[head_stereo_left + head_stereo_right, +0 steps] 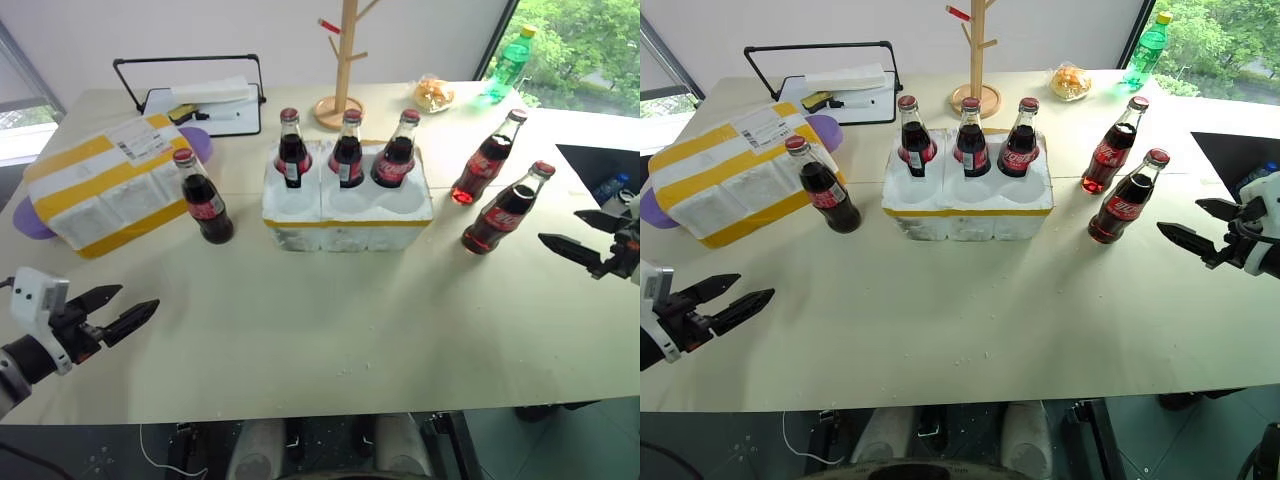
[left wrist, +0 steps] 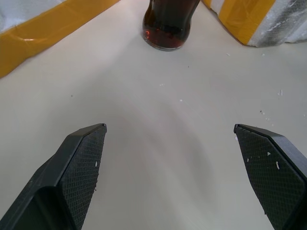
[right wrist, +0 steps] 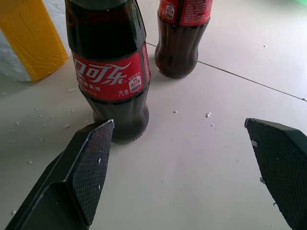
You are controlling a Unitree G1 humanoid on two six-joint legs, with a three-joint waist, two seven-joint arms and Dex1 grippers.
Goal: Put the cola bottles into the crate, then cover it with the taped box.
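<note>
Cola bottles (image 1: pixel 205 200): glossy dark glass, red paper-like labels, red caps. Crate (image 1: pixel 346 205): rough white grainy styrofoam, smooth yellow tape band along top front edge. Taped box (image 1: pixel 110 180): same crumbly styrofoam, glossy yellow tape, matt paper shipping label. Table (image 1: pixel 330 330): smooth matt cream surface, white crumbs scattered. Gripper fingers (image 2: pixel 81 163): matt black plastic, fine cross-hatched pads. Rack (image 1: pixel 345 60) at far edge: bare light wood.

Cola bottles (image 1: pixel 204 198) dark, red caps; crate (image 1: pixel 346 212) white, yellow band.
</note>
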